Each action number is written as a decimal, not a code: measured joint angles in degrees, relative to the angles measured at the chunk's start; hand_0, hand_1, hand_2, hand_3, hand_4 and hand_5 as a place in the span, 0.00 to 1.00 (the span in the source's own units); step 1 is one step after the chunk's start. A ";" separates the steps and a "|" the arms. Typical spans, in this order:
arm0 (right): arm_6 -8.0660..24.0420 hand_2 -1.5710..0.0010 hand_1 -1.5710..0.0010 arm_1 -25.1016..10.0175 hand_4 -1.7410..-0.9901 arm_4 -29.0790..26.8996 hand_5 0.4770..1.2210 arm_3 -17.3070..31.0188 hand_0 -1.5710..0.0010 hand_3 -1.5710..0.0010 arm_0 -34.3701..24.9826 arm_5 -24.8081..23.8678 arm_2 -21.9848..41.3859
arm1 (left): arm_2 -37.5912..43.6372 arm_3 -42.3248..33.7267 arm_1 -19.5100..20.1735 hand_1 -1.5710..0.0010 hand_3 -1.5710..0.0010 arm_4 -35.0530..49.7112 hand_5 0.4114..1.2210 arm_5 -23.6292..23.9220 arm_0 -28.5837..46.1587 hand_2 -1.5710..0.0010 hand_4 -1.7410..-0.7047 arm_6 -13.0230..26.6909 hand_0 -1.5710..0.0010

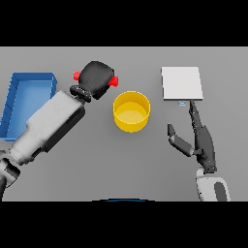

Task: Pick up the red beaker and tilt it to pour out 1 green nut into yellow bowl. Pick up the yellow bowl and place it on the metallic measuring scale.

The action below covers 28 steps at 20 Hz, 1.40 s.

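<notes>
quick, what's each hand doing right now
Left hand: over the red beaker, which shows on both sides of it; whether its fingers grip it cannot be told.
Right hand: open, holding nothing.

1. Yellow bowl (131,112): smooth, looks like plastic, mild sheen on the inner floor, walls evenly matt.
2. Red beaker (114,81): only small red bits show past the left hand (98,77); flat, saturated finish, material unclear.
3. Left hand: dark, matt, rubber-like look with a soft highlight on top.
4. Right hand (202,143): dark grey, hard-looking, faint gloss along the fingers.
5. Measuring scale (181,83): pale, flat, smooth plate, more matt white-grey than shiny metal.
6. Blue bin (14,92): smooth, plastic-like, matt.
7. Table (97,160): uniform grey, matt, no texture.
8. Arm shells: white-grey, smooth, dull plastic look.
</notes>
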 measured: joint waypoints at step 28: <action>-0.15 1.00 1.00 1.76 0.71 2.14 0.16 0.49 1.00 1.00 -0.02 -2.96 0.34 | -34.99 15.30 -4.40 0.00 0.00 -19.92 1.00 -10.32 -23.77 0.00 0.01 -14.93 0.00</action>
